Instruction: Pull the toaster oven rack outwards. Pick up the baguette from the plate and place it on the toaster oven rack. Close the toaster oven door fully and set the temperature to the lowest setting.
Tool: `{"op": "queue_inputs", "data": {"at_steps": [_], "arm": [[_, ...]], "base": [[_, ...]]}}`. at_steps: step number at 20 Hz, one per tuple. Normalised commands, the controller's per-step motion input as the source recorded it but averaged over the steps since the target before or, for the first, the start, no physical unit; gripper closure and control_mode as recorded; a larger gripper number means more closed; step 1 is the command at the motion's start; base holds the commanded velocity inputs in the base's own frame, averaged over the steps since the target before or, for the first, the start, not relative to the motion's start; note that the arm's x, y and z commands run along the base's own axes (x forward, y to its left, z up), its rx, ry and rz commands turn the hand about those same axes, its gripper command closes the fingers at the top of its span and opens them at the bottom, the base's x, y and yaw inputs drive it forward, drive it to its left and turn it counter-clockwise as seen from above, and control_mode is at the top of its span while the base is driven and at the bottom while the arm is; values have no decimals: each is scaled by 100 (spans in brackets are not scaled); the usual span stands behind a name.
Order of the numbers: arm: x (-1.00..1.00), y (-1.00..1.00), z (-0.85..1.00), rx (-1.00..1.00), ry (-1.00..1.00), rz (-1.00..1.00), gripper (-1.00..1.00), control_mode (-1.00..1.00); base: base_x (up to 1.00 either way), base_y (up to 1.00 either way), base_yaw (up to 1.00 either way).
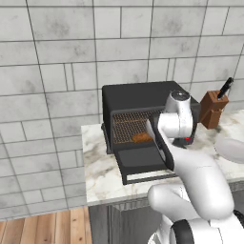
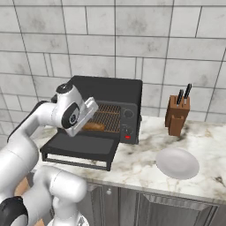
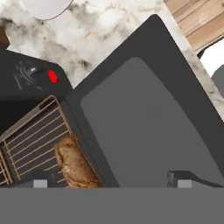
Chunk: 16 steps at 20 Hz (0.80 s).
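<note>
The toaster oven [image 2: 112, 103] sits mid-frame on the counter [image 2: 145, 165], its door [image 3: 148, 127] dropped flat; the baguette [image 3: 74, 164] lies on the rack [image 3: 35, 140], lower left in the hand view. The gripper [image 3: 109, 180] hovers above the door, fingers spread apart and empty; the plate [image 2: 177, 163] is at lower right.

Two base views flank the arm, both facing the toaster oven [image 1: 143, 119], hand view close above its door [image 3: 148, 131]

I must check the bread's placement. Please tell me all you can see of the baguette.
The baguette is a small, orange-brown piece with a rough crust. It lies flat on the copper wire rack, at the rack's front edge, next to the open door. It is much narrower than the rack. The claw is above it, not touching it.
</note>
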Motion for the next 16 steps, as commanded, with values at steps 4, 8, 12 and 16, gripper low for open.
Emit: {"op": "queue_inputs", "data": {"at_steps": [4,8,12,16], "arm": [[0,-19,12,0,29,59,-100,-100],[0,-13,13,0,35,62,-100,-100],[0,0,0,0,20,59,-100,-100],[0,4,0,-4,6,58,-100,-100]], "base": [[0,0,0],[0,0,0],[0,0,0],[0,0,0]]}}
